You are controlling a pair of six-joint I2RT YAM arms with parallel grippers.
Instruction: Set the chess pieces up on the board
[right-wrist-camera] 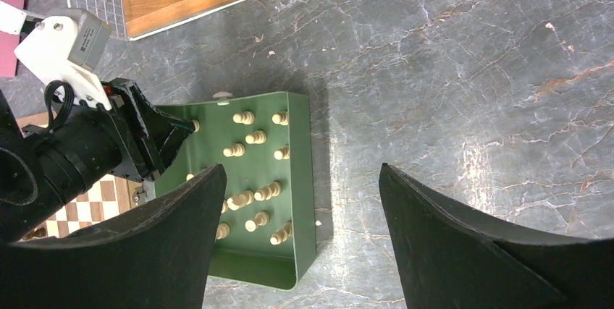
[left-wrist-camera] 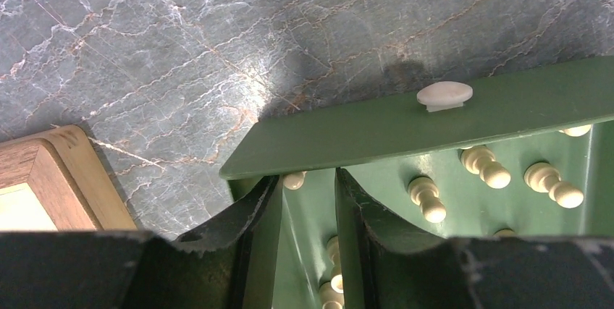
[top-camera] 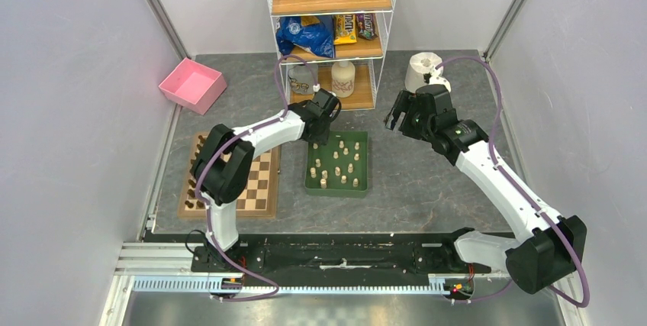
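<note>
The left gripper [top-camera: 319, 129] reaches down into the far left corner of the green tray [top-camera: 368, 164]. Its fingers [left-wrist-camera: 250, 226] stand a narrow gap apart. The tray floor shows between them, and a cream piece [left-wrist-camera: 334, 274] sits in that gap close to the right-hand finger; I cannot tell whether it is pinched or merely standing below. Another small cream piece [left-wrist-camera: 294, 179] lies just past the left fingertip, against the tray's wall [left-wrist-camera: 434, 124], and more cream pieces [left-wrist-camera: 427, 200] stand upright on the floor off to the right of the fingers. The board [left-wrist-camera: 51, 171] lies to the left of these fingers, apart from the tray, with grey table [left-wrist-camera: 181, 56] between. Dark pieces [top-camera: 191, 188] line its left edge. The right gripper [top-camera: 398, 117] hangs above the bare table with its fingers [right-wrist-camera: 166, 251] spread wide and nothing between them. The tray lies under and beyond its left fingertip, and the cream pieces [right-wrist-camera: 253, 137] stand scattered in it.
</note>
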